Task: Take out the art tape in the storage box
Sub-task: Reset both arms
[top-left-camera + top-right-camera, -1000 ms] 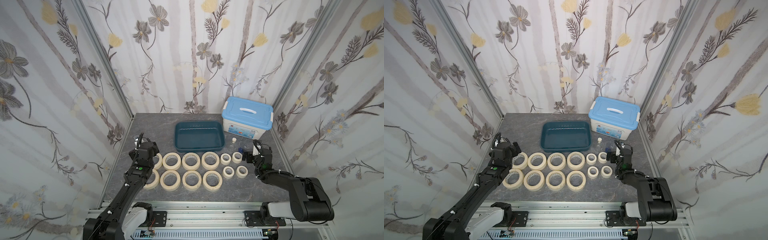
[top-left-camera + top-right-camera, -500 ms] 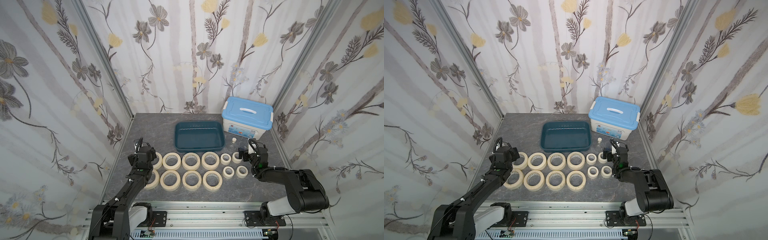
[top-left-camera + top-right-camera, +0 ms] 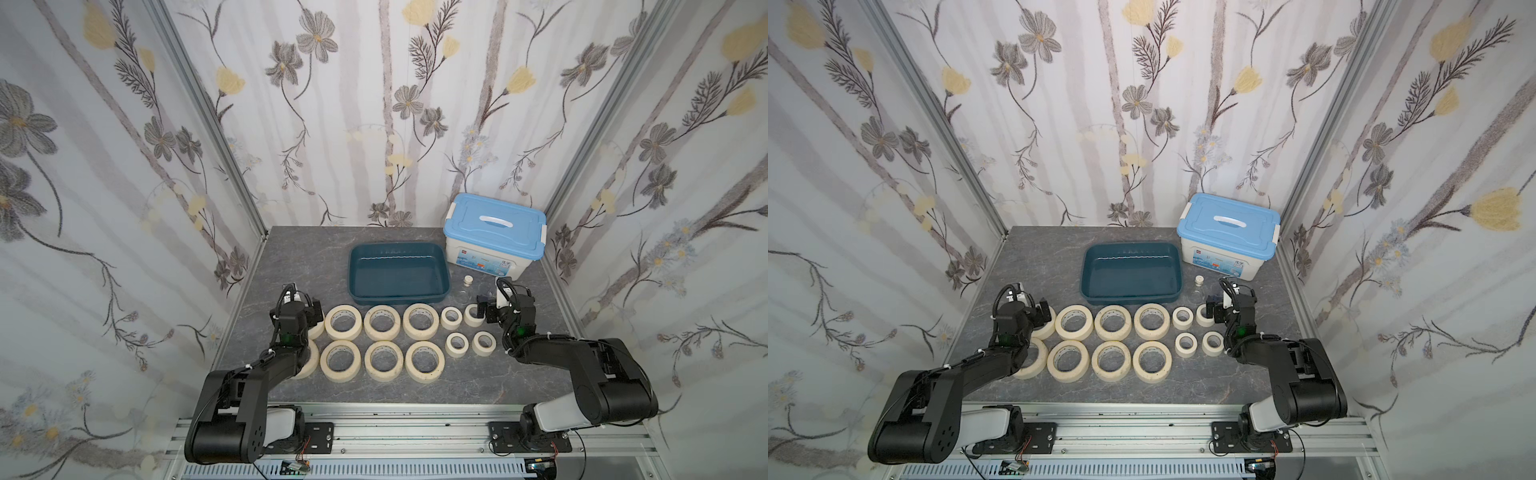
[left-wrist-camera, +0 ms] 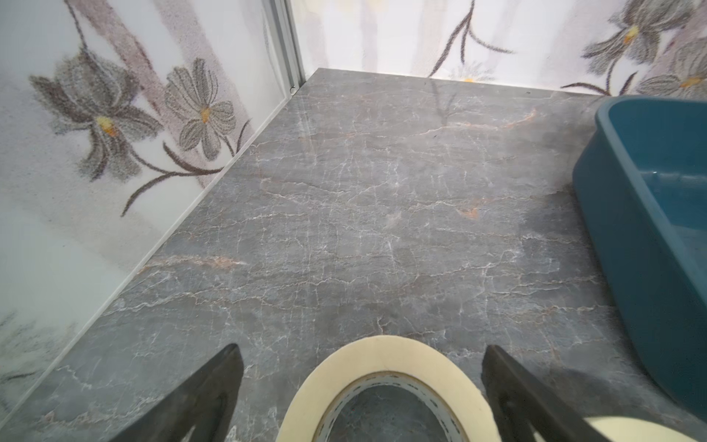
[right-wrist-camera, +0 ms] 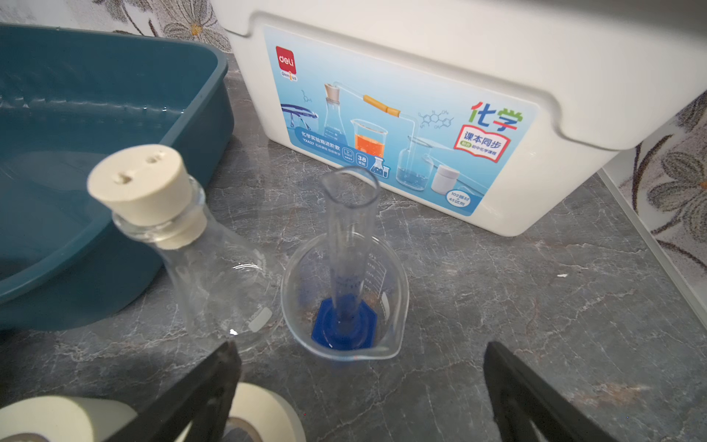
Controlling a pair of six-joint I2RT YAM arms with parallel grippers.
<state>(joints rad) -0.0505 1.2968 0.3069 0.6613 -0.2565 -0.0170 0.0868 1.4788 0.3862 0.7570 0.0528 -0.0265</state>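
Observation:
The teal storage box [image 3: 398, 297] [image 3: 1131, 297] stands with nothing in it at the middle back. Several cream art tape rolls lie flat in two rows in front of it, large ones [image 3: 341, 321] [image 3: 1074, 321] on the left and small ones [image 3: 451, 318] [image 3: 1182, 317] on the right. My left gripper [image 3: 312, 311] [image 3: 1043, 311] [image 4: 362, 346] hovers open over the leftmost back-row roll [image 4: 382, 356], its fingers wide of it. My right gripper [image 3: 489, 308] [image 3: 1217, 308] [image 5: 360, 344] is open and holds nothing. It is beside the rightmost small roll [image 5: 267, 409].
A white tub with a blue lid [image 3: 494, 232] [image 5: 421, 76] stands at the back right. Just ahead of my right gripper are a stoppered glass flask [image 5: 214, 268] and a beaker holding a measuring cylinder [image 5: 344, 298]. Flowered walls close in three sides.
My left arm has folded down toward the front rail. My right gripper has shifted slightly left toward the small rolls. Both grippers stay open and no roll has moved.

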